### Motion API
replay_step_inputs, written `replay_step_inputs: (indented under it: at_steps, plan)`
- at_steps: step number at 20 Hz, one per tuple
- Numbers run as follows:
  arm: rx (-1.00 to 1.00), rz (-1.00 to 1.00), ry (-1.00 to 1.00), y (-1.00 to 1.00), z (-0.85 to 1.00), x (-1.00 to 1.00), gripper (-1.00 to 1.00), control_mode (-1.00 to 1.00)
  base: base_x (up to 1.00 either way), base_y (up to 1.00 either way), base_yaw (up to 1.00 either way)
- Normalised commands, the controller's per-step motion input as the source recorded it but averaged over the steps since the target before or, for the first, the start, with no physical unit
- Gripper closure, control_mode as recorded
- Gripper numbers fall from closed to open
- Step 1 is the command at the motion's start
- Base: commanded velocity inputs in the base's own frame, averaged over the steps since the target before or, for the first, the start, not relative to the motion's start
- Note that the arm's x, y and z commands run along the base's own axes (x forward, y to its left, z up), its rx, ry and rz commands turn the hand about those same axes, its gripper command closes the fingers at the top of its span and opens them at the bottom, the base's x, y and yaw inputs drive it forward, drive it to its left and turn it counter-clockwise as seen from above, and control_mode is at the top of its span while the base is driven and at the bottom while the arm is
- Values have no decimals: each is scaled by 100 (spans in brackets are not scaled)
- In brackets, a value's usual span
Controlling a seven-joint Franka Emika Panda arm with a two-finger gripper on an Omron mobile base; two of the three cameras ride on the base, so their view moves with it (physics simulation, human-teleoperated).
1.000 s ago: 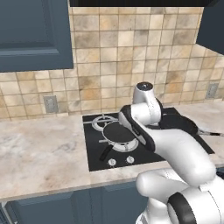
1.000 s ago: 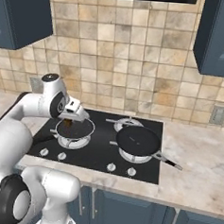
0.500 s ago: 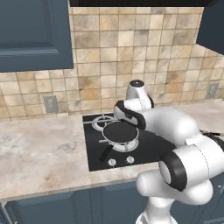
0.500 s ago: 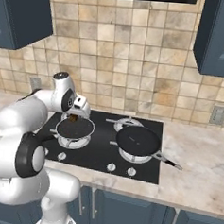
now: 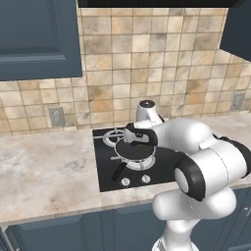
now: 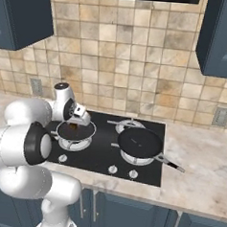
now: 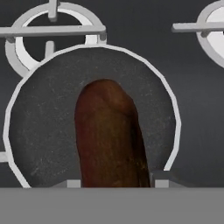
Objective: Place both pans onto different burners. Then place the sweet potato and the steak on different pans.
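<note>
Swinging left since 1 second ago, the arm now hangs over the left pan (image 6: 76,130), fingers (image 6: 75,124) pinching the sweet potato (image 7: 109,135); next, lower and release.

white arm bent forward and low from the base, elbow bulging near the camera, forearm reaching left, wrist angled downward; gripper (image 6: 74,125) pointing down, jaws partly closed, clamped on the sweet potato (image 7: 109,135) between the fingertips (image 7: 161,183)
</note>
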Motion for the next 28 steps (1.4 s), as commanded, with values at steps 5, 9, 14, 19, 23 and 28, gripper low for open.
replay_step_inputs:
  at_steps: [5, 9, 14, 19, 23, 28]
  plan:
    - [0, 0, 0, 0, -39, 0, 100, -100, 0, 0, 0]
    - [0, 0, -1, 0, -28, 0, 100, -100, 0, 0, 0]
    - [0, 0, 0, 0, -20, 4, -100, -100, 0, 0, 0]
    - [0, 0, 0, 0, 8, 3, -100, -100, 0, 0, 0]
    - [2, 0, -6, -6, 51, 0, -100, -100, 0, 0, 0]
    - [0, 0, -5, -6, 60, -13, -100, -100, 0, 0, 0]
